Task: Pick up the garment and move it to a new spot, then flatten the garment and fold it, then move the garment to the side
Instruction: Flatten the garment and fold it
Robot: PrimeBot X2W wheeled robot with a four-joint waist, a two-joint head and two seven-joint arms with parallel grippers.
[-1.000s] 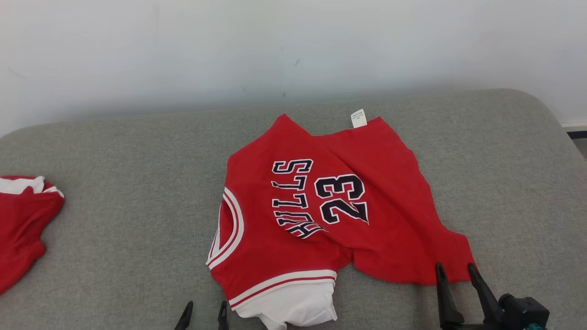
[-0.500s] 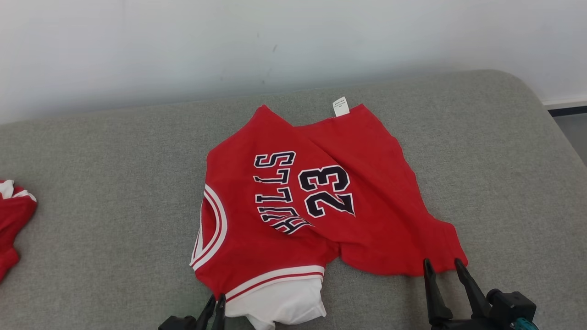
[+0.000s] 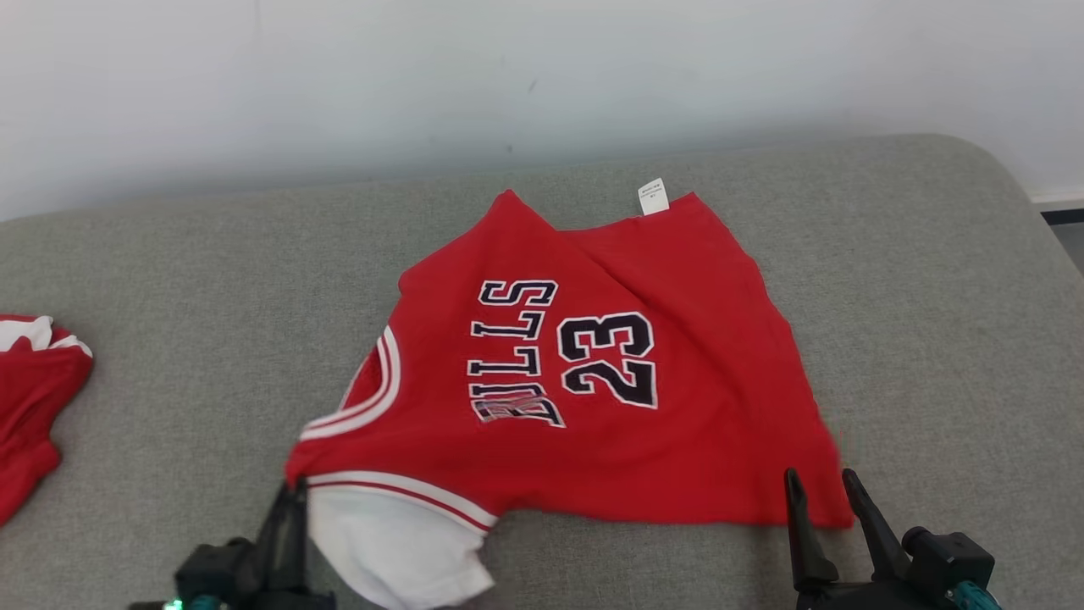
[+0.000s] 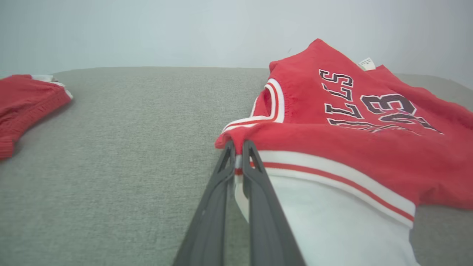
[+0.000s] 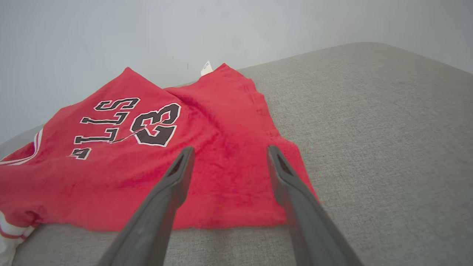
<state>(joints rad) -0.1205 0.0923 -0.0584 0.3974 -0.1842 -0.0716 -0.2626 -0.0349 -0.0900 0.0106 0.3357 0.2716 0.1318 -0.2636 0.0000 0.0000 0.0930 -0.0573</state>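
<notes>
Red cloth with white-edged dark lettering, a jersey [image 3: 593,398] marked "23", lies spread across the middle of a grey fabric-covered cushion [image 3: 169,280] that runs back to a plain white wall [image 3: 339,85]. A small white label [image 3: 652,196] sticks out from the garment's far hem, on the side toward the cushion's far edge. The neck opening, trimmed in red and white bands, faces the cushion's left side. A white sleeve [image 3: 389,542], set below a red-and-white striped band, spills toward the near edge.

At the jersey's near-left corner, the left gripper [image 4: 236,146] has its two long dark fingers pinched together on the cloth, just where the red body meets the striped band. In the left wrist view, the red fabric bunches over the fingertips.

At the near-right corner, the right gripper [image 3: 820,479] holds its fingers wide apart with nothing between them. In the right wrist view the two fingers [image 5: 177,173] reach over the red hem, with the corner of the cloth between them. They do not touch the cloth.

Well apart from the jersey, toward the cushion's left side, lies a second crumpled red garment with white trim [image 3: 34,398].
</notes>
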